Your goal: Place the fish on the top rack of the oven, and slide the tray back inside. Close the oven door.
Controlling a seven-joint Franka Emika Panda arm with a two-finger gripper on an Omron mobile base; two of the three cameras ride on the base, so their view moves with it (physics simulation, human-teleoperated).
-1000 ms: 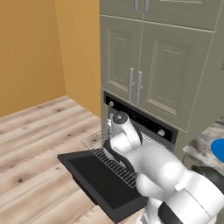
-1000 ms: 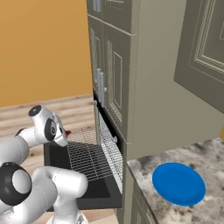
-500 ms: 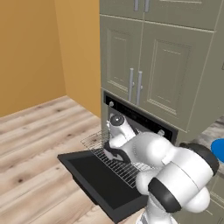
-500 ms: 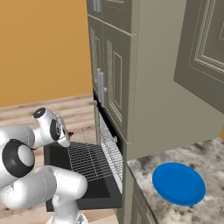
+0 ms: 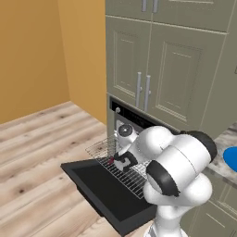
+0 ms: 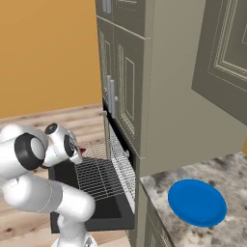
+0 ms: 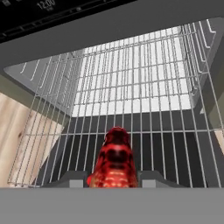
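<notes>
claw [image 7: 113, 180] clenched on small orange-red fish [image 7: 114, 157] | above pulled-out silvery wire rack [image 7: 144, 105] | risk: release near rack's front edge could tip fish onto black oven door [image 5: 104, 192]

From the left base view, my own arm covers the right part of the top rack [image 5: 121, 172] and most of the fish [image 5: 111, 160], which shows as a small red speck. At the right edge the blue plate [image 5: 231, 158] is cut off. In the right base view the fish [image 6: 82, 151] is a sliver beside the wrist. In the hand view the fish [image 7: 114, 159] loses its lower end at the bottom, and I can make out the fingertips.
</notes>
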